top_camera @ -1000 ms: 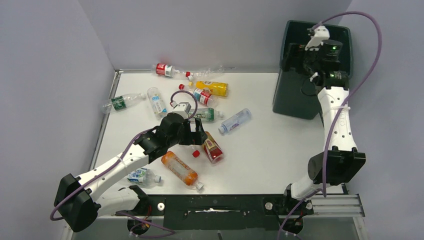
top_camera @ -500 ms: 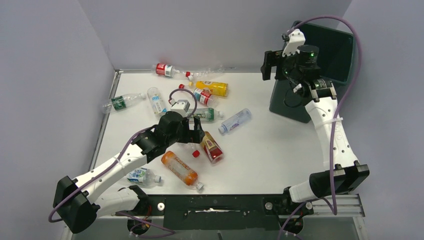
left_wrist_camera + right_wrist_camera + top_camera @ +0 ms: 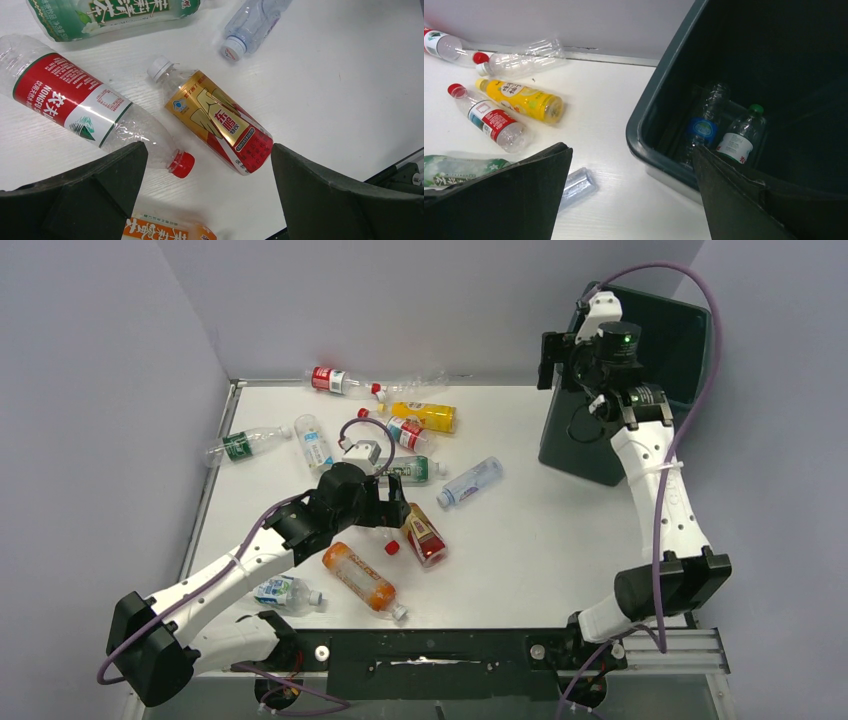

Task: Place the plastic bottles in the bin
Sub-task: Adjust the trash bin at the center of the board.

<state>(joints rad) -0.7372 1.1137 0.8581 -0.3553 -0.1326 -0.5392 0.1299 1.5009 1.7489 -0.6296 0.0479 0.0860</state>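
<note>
Lying scattered, bottles [image 3: 362, 578] litter a white table [image 3: 560, 530] between grey walls [image 3: 400, 300], bin [image 3: 580, 445] at 2 o'clock. The left gripper [image 3: 207, 150] and right gripper [image 3: 631, 150] gape wide, empty.

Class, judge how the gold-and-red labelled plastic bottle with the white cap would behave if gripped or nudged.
Lying on its side on the smooth white table, the gold-and-red labelled bottle would probably roll if nudged. It looks empty, so likely light. Its thin clear neck suggests walls that may dent when squeezed.
</note>
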